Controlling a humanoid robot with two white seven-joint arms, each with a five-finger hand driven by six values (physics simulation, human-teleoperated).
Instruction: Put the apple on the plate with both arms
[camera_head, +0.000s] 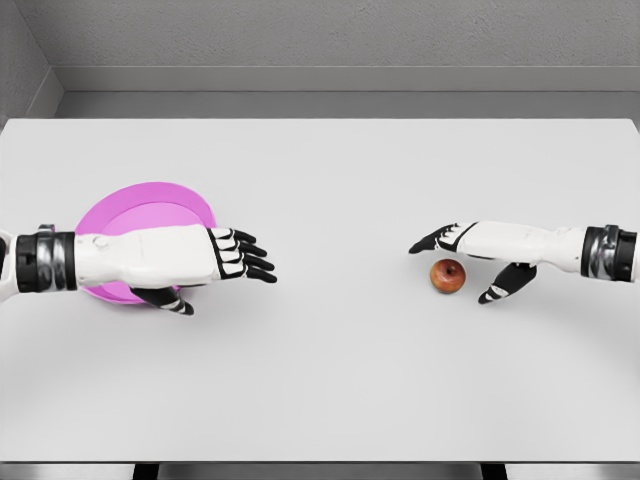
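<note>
Nothing placed yet, by your view. The apple (448, 275) sits on the table (330, 370) at right of centre, under your right hand (478, 246), whose fingers are spread, not gripping. The pink plate (150, 205) lies mid-left, partly under your left hand (215, 258), also released. Grasp, carry and drop all remain.

The left hand (200, 258) and its forearm cover the near and middle part of the pink plate (150, 200), both arms are cut off at the picture's side edges, and the apple (448, 275) sits partly under the right hand (480, 255), its contact unclear.
</note>
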